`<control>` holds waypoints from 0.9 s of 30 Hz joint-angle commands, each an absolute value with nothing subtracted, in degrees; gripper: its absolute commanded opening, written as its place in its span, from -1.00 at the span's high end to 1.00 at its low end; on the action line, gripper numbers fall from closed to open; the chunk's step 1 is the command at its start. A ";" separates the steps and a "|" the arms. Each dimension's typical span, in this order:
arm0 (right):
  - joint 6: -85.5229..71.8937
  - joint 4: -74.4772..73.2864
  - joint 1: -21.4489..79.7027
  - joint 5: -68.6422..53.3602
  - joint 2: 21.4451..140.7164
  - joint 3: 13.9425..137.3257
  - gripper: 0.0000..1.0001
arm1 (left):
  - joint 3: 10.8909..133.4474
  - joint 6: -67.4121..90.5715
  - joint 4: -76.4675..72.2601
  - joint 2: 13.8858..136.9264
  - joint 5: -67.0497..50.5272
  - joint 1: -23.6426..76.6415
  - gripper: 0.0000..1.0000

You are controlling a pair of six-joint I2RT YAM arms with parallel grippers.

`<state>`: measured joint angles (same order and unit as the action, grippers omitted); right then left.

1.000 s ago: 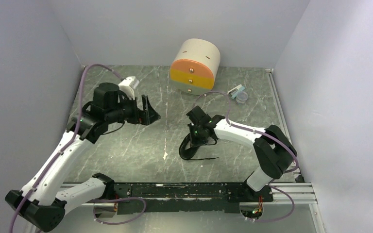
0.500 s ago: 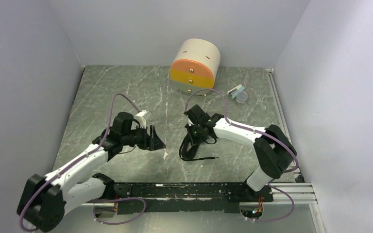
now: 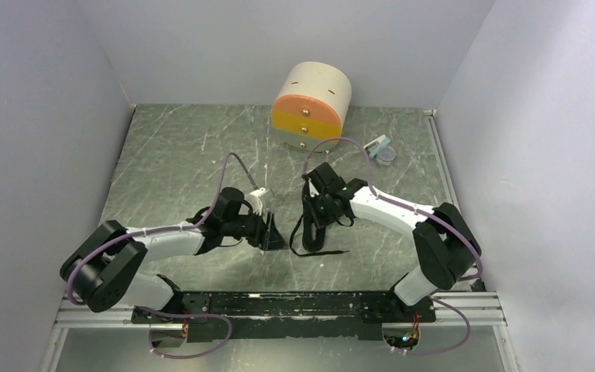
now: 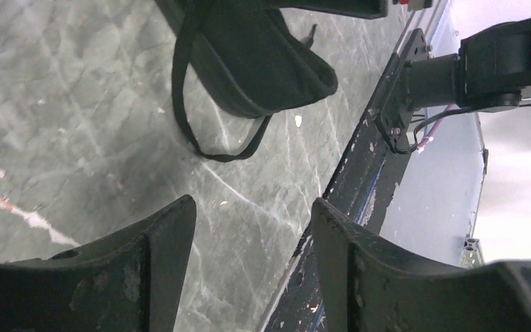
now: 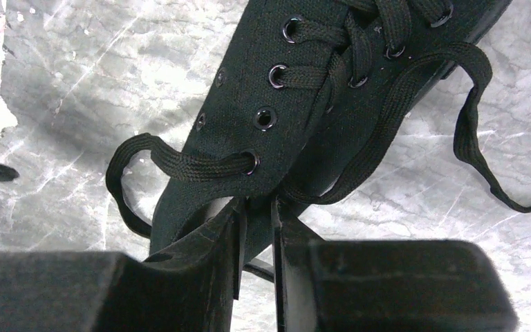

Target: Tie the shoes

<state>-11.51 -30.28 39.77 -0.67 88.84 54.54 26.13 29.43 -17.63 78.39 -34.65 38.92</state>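
We see the left arm (image 3: 163, 239) lying low across the lower left of the top view, folded at its elbow and reaching toward the centre. Its left gripper (image 3: 271, 232) points right, jaws well apart with nothing between them. The right arm (image 3: 393, 208) bends from the lower right up and leftward to the centre, wrist tipped downward. The right gripper (image 3: 316, 218) has its 2 jaws a narrow slit apart; whether they pinch anything we cannot tell.
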 commanded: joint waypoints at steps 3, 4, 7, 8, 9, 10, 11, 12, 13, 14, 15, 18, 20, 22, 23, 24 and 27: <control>-12.79 -30.63 38.73 0.94 86.70 53.32 0.51 | 25.99 31.42 -29.86 81.57 -32.51 41.83 -0.20; -12.77 -30.47 38.49 0.58 86.33 53.00 0.50 | 26.51 31.07 -29.73 82.42 -31.63 42.38 -0.14; -13.05 -30.68 38.03 0.26 85.88 52.59 0.50 | 28.43 29.82 -28.99 85.57 -29.07 42.88 -0.11; -13.32 -31.08 37.78 0.26 85.86 52.77 0.50 | 29.24 29.42 -28.56 86.68 -28.30 42.89 -0.12; -13.60 -31.59 37.48 0.26 85.55 53.00 0.50 | 30.34 28.77 -27.77 87.59 -27.40 42.93 -0.15; -13.73 -32.04 37.34 0.26 85.26 53.22 0.49 | 31.47 28.17 -26.64 88.41 -25.85 42.94 -0.18; -14.01 -32.56 37.23 0.26 84.76 53.40 0.46 | 32.81 27.67 -25.76 89.04 -24.49 42.90 -0.22; -14.12 -32.96 37.06 0.26 84.19 53.45 0.45 | 33.65 27.13 -25.22 89.69 -23.30 42.94 -0.25; -14.15 -33.34 36.89 0.26 83.33 53.37 0.43 | 34.58 26.64 -24.67 90.30 -22.58 42.94 -0.28; -14.13 -33.84 36.80 0.26 82.48 53.24 0.38 | 35.49 26.03 -24.14 91.21 -22.17 42.93 -0.30; -14.16 -34.29 36.59 0.26 81.65 53.04 0.33 | 36.52 25.38 -23.68 92.18 -21.91 42.97 -0.31; -14.93 -36.13 34.53 0.28 78.69 52.97 0.19 | 39.18 23.94 -23.03 96.10 -22.89 42.98 -0.29; -15.83 -37.22 31.58 -1.82 76.63 53.40 0.16 | 40.50 23.66 -23.14 98.08 -23.68 42.98 -0.24; -16.94 -37.85 27.74 -3.52 74.85 53.73 0.08 | 41.33 23.40 -23.26 99.61 -23.80 43.04 -0.19; -17.35 -38.06 25.47 -4.39 74.40 53.97 0.03 | 41.84 23.09 -22.76 100.20 -23.61 43.04 -0.17; -17.79 -38.39 23.37 -5.11 74.33 54.31 -0.01 | 42.18 22.77 -22.36 100.65 -23.48 43.02 -0.15; -18.51 -39.80 17.85 -8.42 76.94 56.26 -0.07 | 42.94 22.46 -21.41 101.55 -23.00 43.04 -0.08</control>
